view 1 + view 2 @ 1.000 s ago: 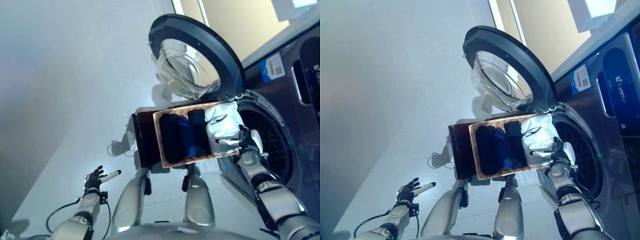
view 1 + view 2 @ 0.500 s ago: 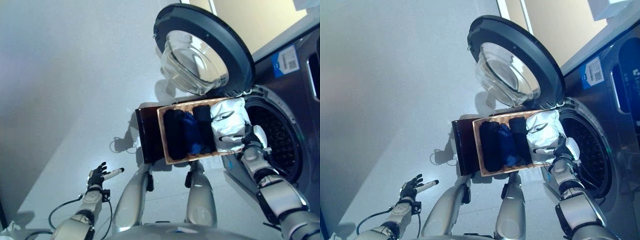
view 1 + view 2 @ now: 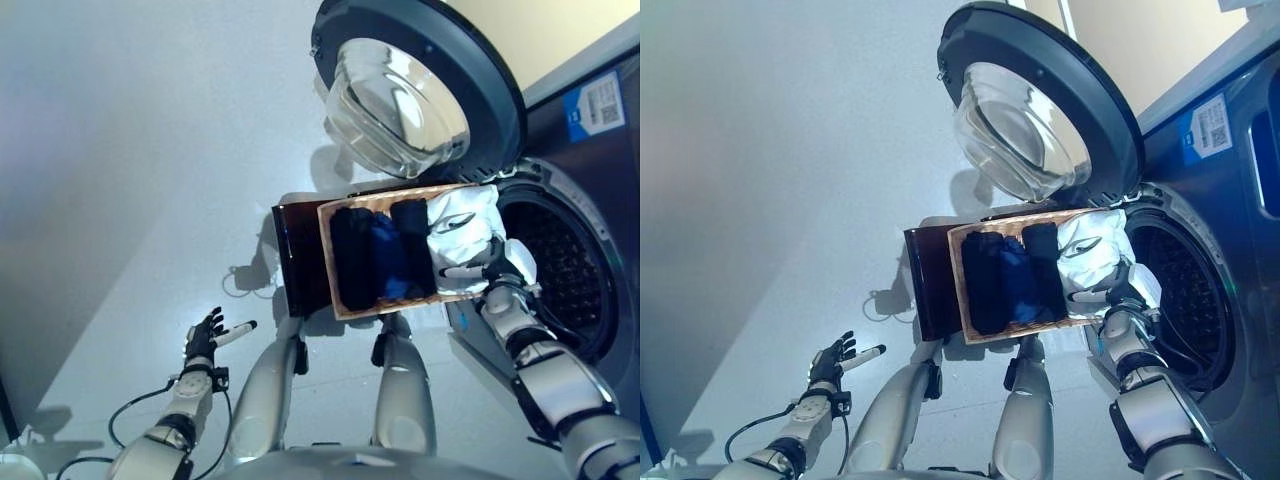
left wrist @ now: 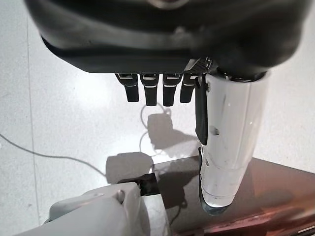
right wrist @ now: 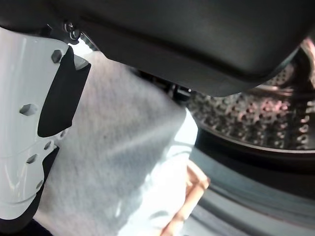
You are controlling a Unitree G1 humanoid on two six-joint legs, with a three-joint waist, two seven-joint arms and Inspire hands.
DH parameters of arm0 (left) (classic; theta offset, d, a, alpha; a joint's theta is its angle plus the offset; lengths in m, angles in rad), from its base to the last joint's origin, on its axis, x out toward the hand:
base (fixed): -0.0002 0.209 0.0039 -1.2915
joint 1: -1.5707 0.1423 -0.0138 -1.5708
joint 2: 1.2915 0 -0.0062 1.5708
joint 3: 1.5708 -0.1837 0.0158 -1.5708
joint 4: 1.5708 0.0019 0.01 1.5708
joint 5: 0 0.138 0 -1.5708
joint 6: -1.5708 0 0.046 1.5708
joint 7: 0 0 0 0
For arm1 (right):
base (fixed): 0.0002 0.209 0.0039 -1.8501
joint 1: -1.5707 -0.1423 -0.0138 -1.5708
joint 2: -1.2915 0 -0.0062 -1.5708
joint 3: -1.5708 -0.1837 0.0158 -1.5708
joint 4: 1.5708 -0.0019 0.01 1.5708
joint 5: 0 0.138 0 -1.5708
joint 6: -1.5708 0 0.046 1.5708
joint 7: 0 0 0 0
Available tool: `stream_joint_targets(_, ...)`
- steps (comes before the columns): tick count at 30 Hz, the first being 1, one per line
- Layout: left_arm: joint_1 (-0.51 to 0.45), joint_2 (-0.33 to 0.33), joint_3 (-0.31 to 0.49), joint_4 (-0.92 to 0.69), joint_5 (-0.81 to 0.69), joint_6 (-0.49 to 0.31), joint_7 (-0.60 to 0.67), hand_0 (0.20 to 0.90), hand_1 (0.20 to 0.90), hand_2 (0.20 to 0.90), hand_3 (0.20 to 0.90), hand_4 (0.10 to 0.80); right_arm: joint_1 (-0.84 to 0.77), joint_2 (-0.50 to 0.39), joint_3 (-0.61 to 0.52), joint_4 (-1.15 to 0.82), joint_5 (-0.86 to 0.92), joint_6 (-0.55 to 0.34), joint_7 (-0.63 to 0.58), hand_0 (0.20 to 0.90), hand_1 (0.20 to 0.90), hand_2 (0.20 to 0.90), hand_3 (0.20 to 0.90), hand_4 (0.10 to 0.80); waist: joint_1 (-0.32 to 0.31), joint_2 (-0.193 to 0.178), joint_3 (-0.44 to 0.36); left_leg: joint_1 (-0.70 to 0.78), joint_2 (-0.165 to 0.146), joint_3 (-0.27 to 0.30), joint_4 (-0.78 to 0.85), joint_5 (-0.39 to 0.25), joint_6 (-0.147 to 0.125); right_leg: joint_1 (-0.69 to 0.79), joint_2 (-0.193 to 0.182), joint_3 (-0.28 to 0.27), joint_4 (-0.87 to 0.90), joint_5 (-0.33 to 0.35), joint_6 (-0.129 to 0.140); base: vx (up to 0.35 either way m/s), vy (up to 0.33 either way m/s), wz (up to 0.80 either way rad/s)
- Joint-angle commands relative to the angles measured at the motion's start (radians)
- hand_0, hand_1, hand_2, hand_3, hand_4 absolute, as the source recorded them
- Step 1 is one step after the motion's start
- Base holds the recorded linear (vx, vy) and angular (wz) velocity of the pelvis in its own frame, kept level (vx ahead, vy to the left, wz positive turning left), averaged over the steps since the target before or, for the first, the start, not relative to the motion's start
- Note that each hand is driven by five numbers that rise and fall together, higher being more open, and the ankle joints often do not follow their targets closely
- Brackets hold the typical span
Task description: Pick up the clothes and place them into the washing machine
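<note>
Left eye view: washer (image 3: 590,240) at right, door (image 3: 415,85) swung wide, drum (image 3: 555,275) dark and apparently empty as far as it shows. Just beside the opening, a wooden tray (image 3: 335,275) on a dark stand (image 3: 295,265) holds the clothes: a white-grey garment (image 3: 460,225) at the end nearest the drum, then black (image 3: 350,255) and blue (image 3: 385,260) pieces. Right robot hand (image 3: 490,272) sits at the white garment's edge; the right wrist view shows grey cloth against the thumb, but the fingers are out of sight, so I cannot tell whether they are closed on it. Garment judged light, limp, not fragile; it will sag and trail, so best to bunch a thick fold near its middle rather than pinch a hem, then lift clear of the tray rim. Left robot hand (image 3: 208,335) hangs low over the floor (image 3: 120,200), fingers loosely spread, holding nothing. The drum's lower part is hidden behind the arm, and the dark pieces' folds are hard to separate.
</note>
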Motion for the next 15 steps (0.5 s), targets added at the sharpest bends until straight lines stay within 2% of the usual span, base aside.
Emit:
stream_joint_targets(1, 0.048, 0.039, 0.006, -0.044, -0.024, -0.025, 0.027, 0.900, 0.900, 0.900, 0.900, 0.800, -0.063, 0.063, 0.123, -0.013, -0.090, -0.023, 0.056, 0.200, 0.200, 0.200, 0.200, 0.300, 0.024, -0.019, -0.023, -0.067, -0.020, 0.036, 0.152, -0.094, -0.066, -0.020, -0.090, 0.064, -0.121, 0.192, 0.049, -0.015, 0.003, 0.05)
stream_joint_targets(15, 0.070, 0.046, -0.003, -0.063, -0.014, -0.023, 0.028, 0.900, 0.900, 0.900, 0.900, 0.800, -0.071, 0.066, 0.144, 0.030, -0.158, 0.003, 0.054, 0.200, 0.200, 0.200, 0.200, 0.300, 0.036, -0.012, -0.031, -0.079, -0.023, 0.029, 0.163, -0.098, -0.067, -0.024, -0.100, 0.060, -0.109, 0.185, 0.049, 0.000, 0.004, 0.04)
